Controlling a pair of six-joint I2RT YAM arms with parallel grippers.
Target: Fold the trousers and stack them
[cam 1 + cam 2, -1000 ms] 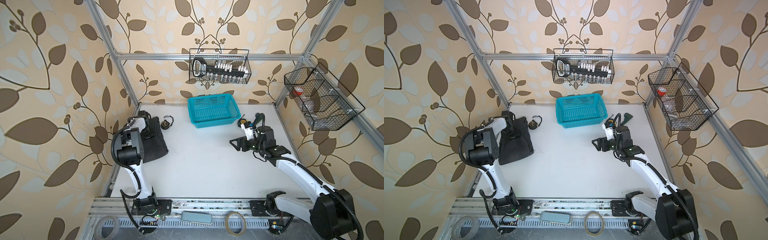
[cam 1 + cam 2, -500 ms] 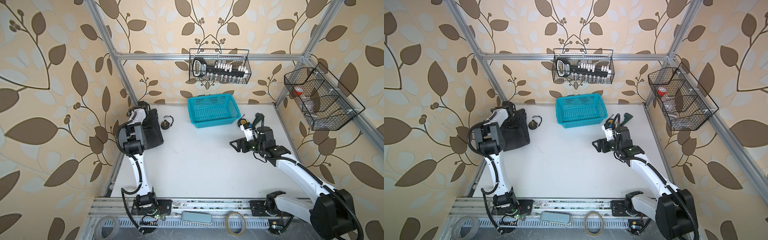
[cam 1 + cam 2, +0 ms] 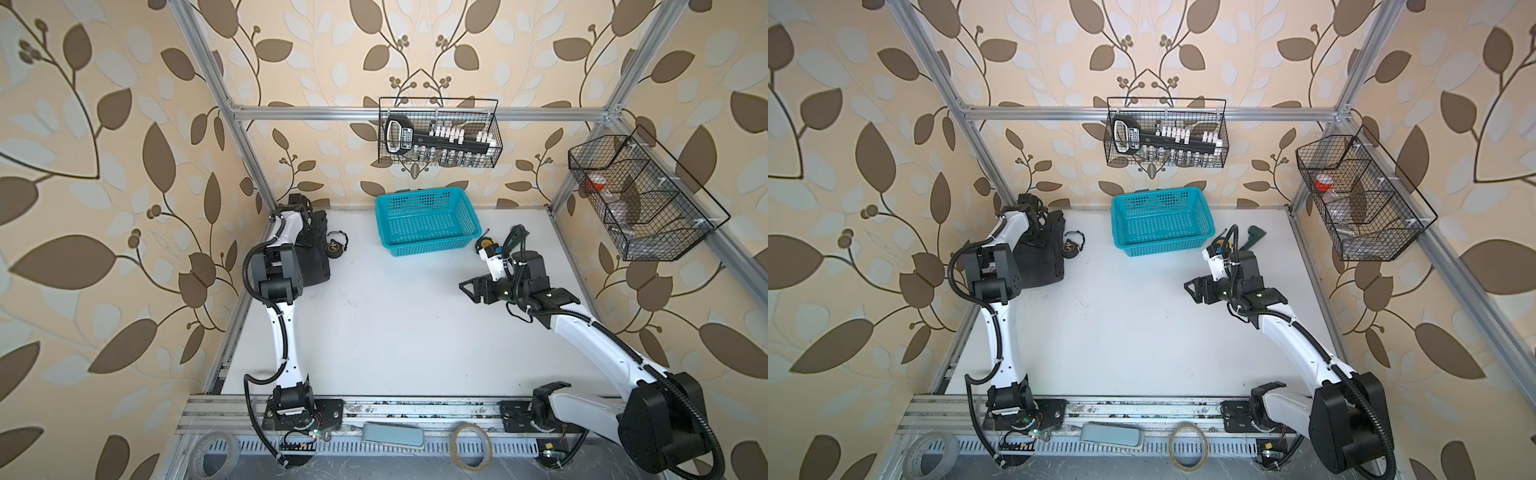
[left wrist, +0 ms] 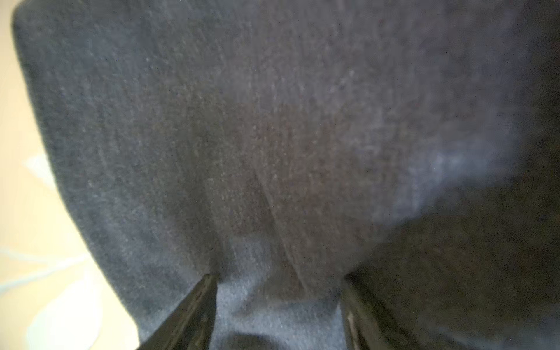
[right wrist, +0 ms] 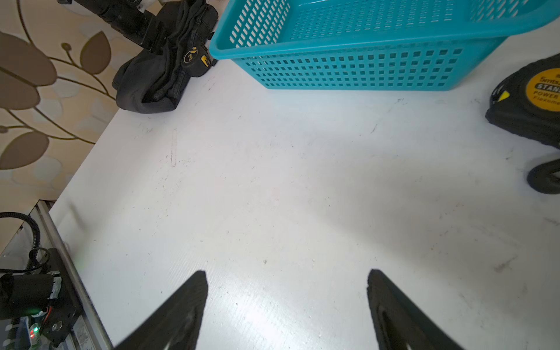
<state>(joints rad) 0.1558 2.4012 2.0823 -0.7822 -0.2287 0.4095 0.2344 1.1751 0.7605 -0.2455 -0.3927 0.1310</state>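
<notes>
The folded bundle of dark charcoal denim trousers [image 3: 320, 257] is lying in the far left corner of the white tabletop [image 3: 395, 332], its long axis running along the table's left edge. The left gripper [image 4: 277, 278] is sitting at its far end, fingers apart with denim between them; whether they are pinching cannot be told. The right gripper [image 5: 288, 272] is hovering open and empty, well apart across the table.

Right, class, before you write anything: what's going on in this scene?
A two-armed robot is meant to fold and stack the trousers. The left gripper appears clamped on the bundled dark fabric at the far left corner of the white table, beside a small tape measure. The right gripper hangs open and empty above the table, near the teal basket, which holds nothing.
</notes>
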